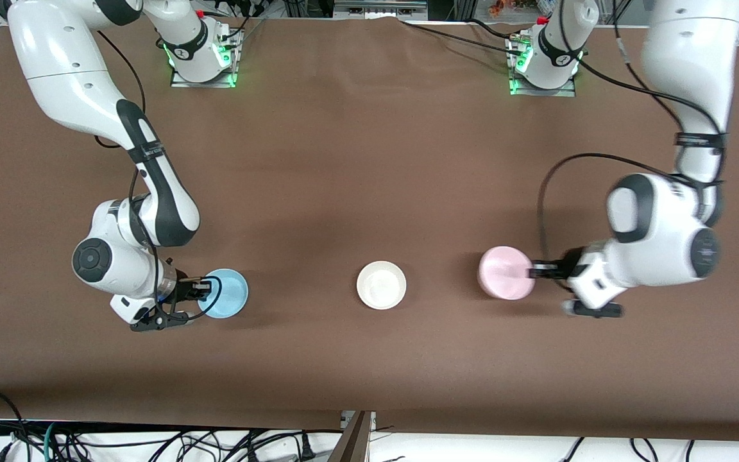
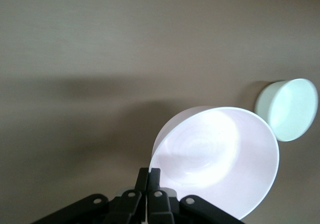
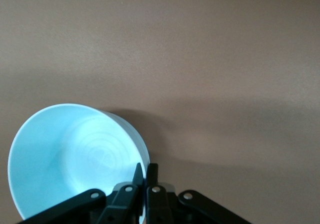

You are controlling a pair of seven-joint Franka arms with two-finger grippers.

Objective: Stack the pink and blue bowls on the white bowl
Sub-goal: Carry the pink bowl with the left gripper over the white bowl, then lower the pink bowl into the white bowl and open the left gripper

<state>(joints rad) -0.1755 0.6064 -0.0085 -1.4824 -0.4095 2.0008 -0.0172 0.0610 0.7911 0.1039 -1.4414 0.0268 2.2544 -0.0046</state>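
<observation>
Front view finds nothing stacked: my left claw (image 1: 532, 271) pinches the pink bowl's (image 1: 504, 273) rim, my right claw (image 1: 204, 287) the blue bowl's (image 1: 225, 293), white bowl (image 1: 381, 285) bare on the desk (image 1: 369, 160) between them.

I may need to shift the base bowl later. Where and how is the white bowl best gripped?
By its thin rim, I'd say. The white bowl sits upright and open, too wide to span, so one finger goes inside the wall and one outside. Come from above at either arm's end. The left gripper pinches the pink bowl that way, and the right gripper the blue bowl.
</observation>
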